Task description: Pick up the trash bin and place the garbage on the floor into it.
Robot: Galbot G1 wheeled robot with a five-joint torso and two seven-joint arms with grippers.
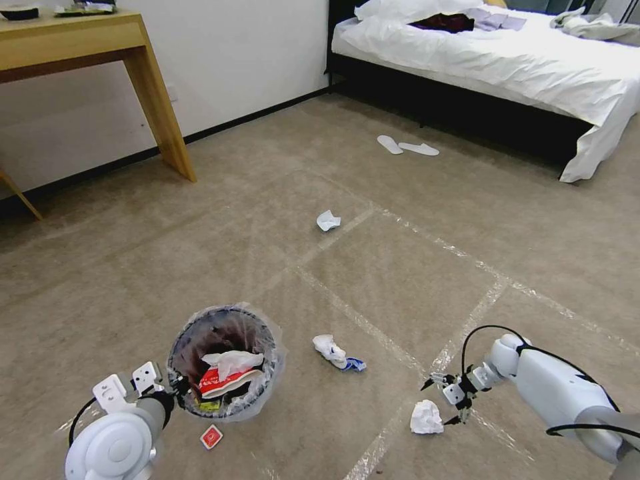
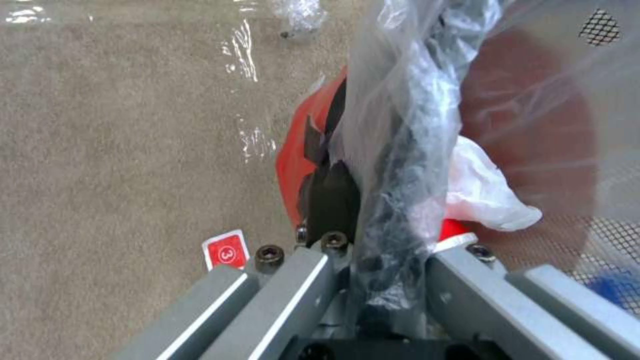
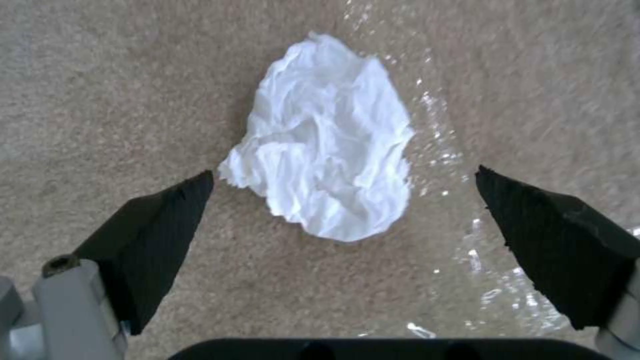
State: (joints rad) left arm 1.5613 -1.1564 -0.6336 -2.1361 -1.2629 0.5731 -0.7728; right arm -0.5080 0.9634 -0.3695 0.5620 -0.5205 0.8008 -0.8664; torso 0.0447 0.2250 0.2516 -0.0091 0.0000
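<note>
The trash bin (image 1: 223, 360), round and lined with a crinkly clear bag, stands low on the left with tissue and a red-white cup inside. My left gripper (image 1: 175, 387) is shut on its near rim; in the left wrist view the fingers (image 2: 313, 260) clamp the rim and liner (image 2: 400, 150). Garbage lies on the tan floor (image 1: 400, 267). My right gripper (image 1: 440, 402) hangs open just beside a crumpled white tissue (image 1: 427, 418). In the right wrist view that tissue (image 3: 327, 145) lies just ahead of the spread black pads (image 3: 160, 225). Other litter includes a tissue with a blue wrapper (image 1: 337, 353), a farther tissue (image 1: 327, 220) and a small red card (image 1: 211, 437).
A wooden desk (image 1: 153, 100) stands at the back left against the wall. A bed (image 1: 500, 60) with white sheets fills the back right, with a pair of white slippers (image 1: 407, 147) on the carpet before it. Shiny tape lines (image 1: 353, 313) cross the carpet.
</note>
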